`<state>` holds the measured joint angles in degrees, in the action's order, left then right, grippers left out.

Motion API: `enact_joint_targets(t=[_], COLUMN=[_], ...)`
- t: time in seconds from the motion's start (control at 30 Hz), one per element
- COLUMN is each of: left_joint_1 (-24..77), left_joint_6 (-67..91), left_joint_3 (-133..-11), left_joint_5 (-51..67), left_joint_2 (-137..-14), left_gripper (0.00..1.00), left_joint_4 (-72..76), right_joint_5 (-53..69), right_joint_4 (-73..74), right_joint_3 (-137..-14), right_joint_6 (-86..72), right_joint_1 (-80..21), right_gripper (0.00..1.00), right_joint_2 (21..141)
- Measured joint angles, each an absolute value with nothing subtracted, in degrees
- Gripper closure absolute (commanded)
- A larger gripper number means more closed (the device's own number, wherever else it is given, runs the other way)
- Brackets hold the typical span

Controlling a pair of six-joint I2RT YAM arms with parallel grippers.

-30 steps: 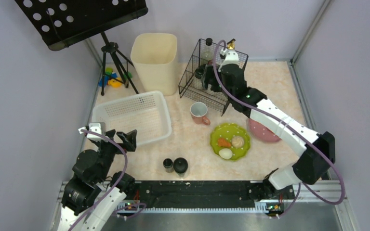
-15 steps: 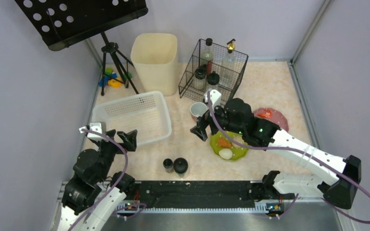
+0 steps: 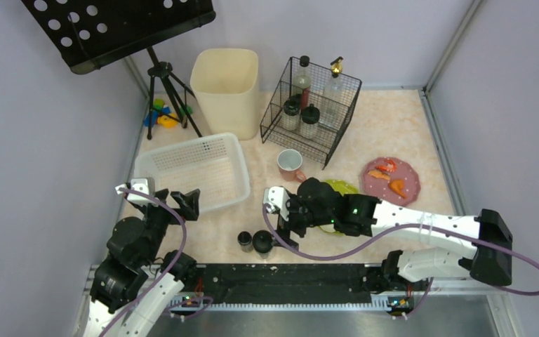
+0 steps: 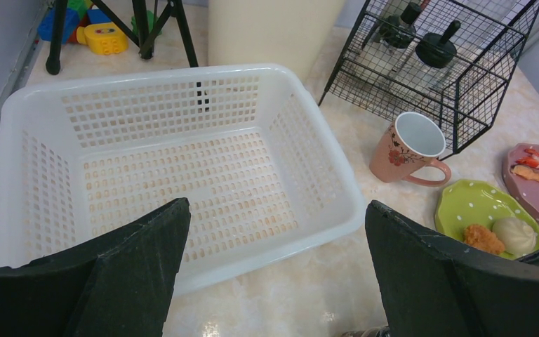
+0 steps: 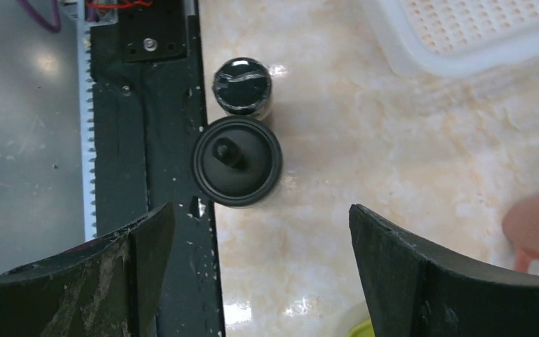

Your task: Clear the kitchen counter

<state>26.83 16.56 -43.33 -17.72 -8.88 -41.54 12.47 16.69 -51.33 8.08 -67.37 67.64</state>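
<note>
Left arm (image 3: 135,247): folded close to its base at the near left corner, with the wrist lifted and turned toward the basket (image 4: 182,175).
Right arm (image 3: 421,223): lies low and stretched from its base at the near right toward the left. Its wrist is over the near middle of the counter (image 3: 393,126) and looks down at a slant.
Counter: flat, under all the things. In the top view its long side seems to run left to right, along the black rail (image 3: 288,281).
Left jaws: spread wide and holding nothing. They are above the near rim of the basket and touch nothing.
Right jaws: spread wide and holding nothing. They hang over the counter, apart from the jars.
Jars: a big jar (image 5: 237,161) with a knob lid and a small jar (image 5: 242,86), both upright and just beside each other at the rail.
Mug (image 4: 407,149): upright, between the basket and the wire rack (image 3: 312,105).
Plates: a green plate (image 4: 474,207) with food, partly hidden under the right arm in the top view; a pink plate (image 3: 391,180) with food to the right of it.
Bin (image 3: 224,81): at the far edge, left of the rack.
</note>
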Motion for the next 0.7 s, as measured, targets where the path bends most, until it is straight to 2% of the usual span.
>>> enact_joint_targets(t=[0.4, 0.7], left_joint_1=[26.85, 26.85], left_joint_6=[16.56, 16.56], left_joint_3=[-43.33, -43.33], left_joint_5=[-17.67, -17.65], left_joint_2=[-8.88, -8.88], left_gripper=[0.01, 0.01], left_joint_4=[-41.54, -41.52], right_joint_5=[19.92, 19.33], right_joint_4=[11.60, 7.27], right_joint_3=[-47.90, -47.24], right_joint_6=[12.49, 13.96], right_joint_1=[-71.26, -72.27], right_gripper=[0.08, 0.07], right_joint_2=[71.18, 75.59])
